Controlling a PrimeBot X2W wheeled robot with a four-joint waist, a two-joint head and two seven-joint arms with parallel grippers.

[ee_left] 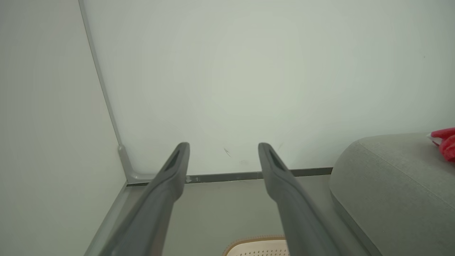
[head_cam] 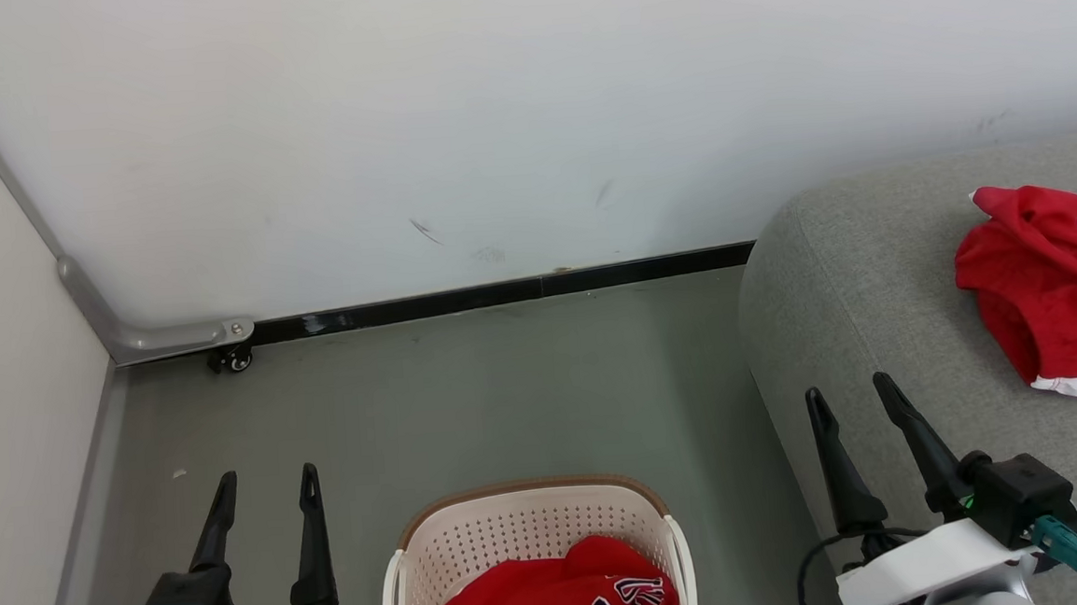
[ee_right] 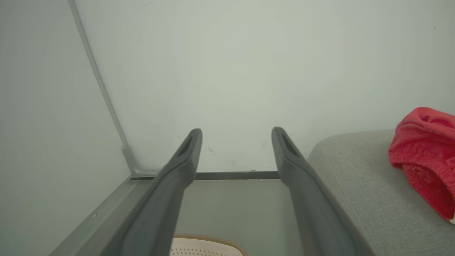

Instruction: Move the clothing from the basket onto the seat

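The cream perforated basket (head_cam: pixel 534 527) with a brown rim stands on the floor at the bottom centre; its rim also shows as the basket (ee_left: pixel 254 247) and the basket (ee_right: pixel 206 245). Inside lies a red jersey (head_cam: pixel 556 596) with black-white lettering. Red shorts (head_cam: pixel 1047 290) with white trim lie crumpled on the grey seat (head_cam: pixel 875 301) at the right, also seen as shorts (ee_right: pixel 423 156) and shorts (ee_left: pixel 444 142). My left gripper (head_cam: pixel 264 483) hangs open left of the basket. My right gripper (head_cam: pixel 848 391) is open over the seat's front edge. Both hold nothing.
A white wall with a dark baseboard (head_cam: pixel 501 295) closes the back. A second wall with a grey corner strip (head_cam: pixel 80 293) stands at the left. Grey floor (head_cam: pixel 470 400) lies between the basket and the wall.
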